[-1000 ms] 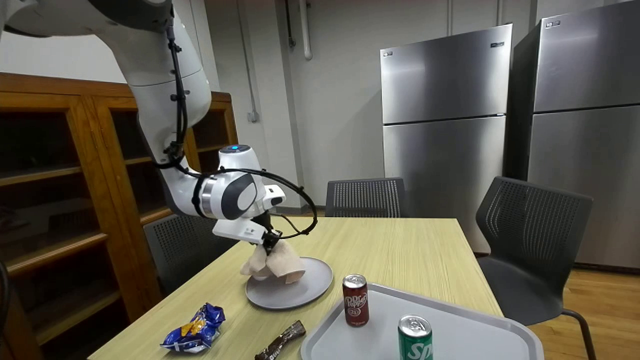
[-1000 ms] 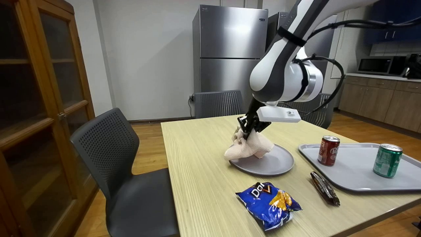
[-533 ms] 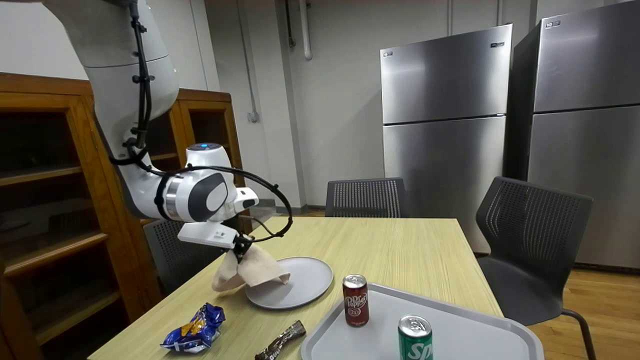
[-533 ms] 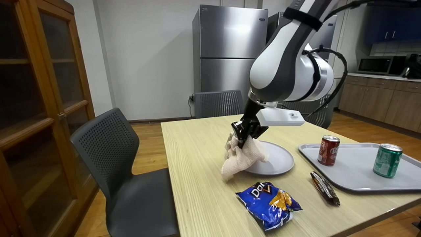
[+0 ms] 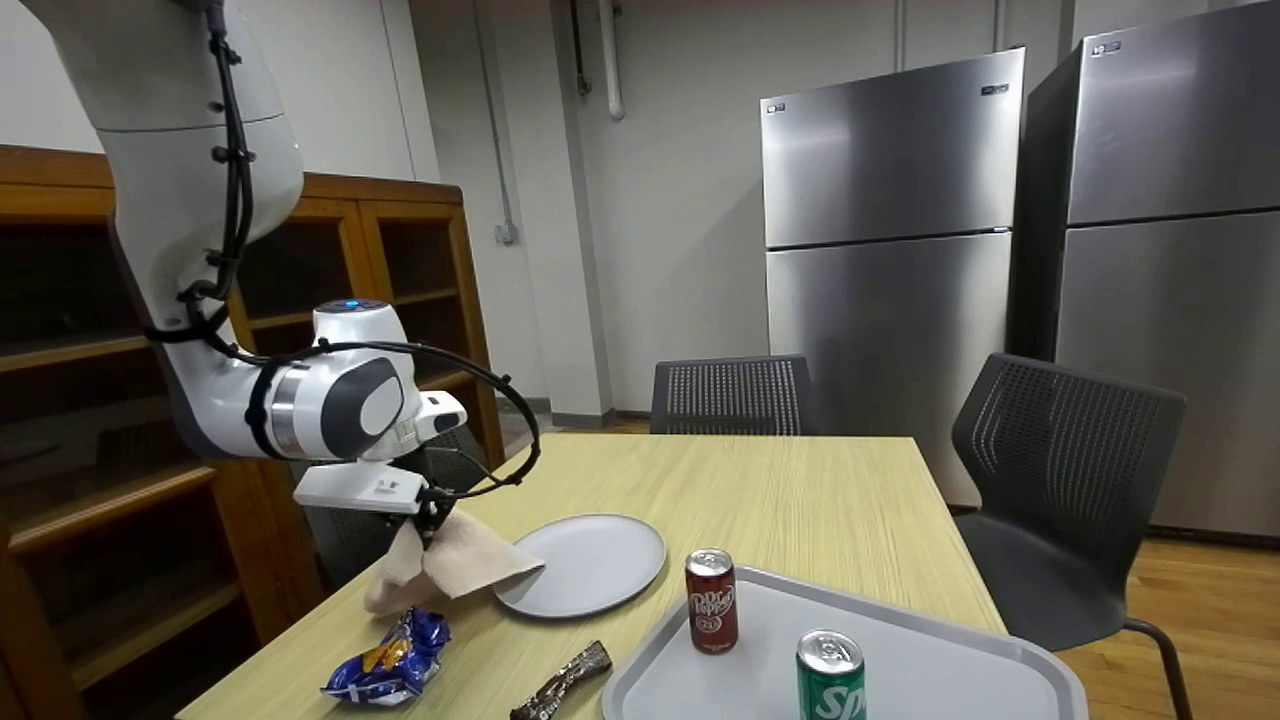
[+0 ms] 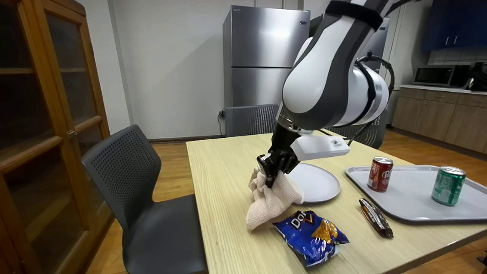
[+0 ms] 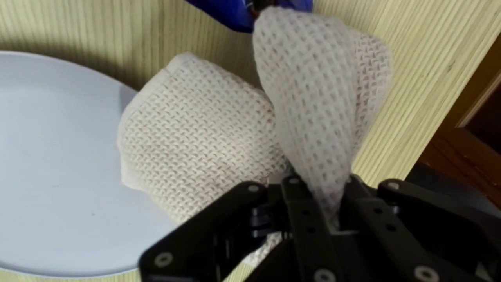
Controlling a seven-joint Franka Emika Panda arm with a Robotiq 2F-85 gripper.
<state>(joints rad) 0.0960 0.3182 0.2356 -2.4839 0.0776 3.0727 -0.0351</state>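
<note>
In the wrist view, my gripper is pinching a gathered fold of the cloth, likely letting the rest drape: flaps are hanging toward ten o'clock, over the plate, and twelve, by the chips. In an exterior view, the bar is lying at the plate's six o'clock. In an exterior view, the tray is lying at three, its rim probably corralling the red can and green can.

Cream, coarsely textured cloth, pinched by the gripper and draped in loose folds; in an exterior view, one corner is seen at nine o'clock over the plate.
</note>
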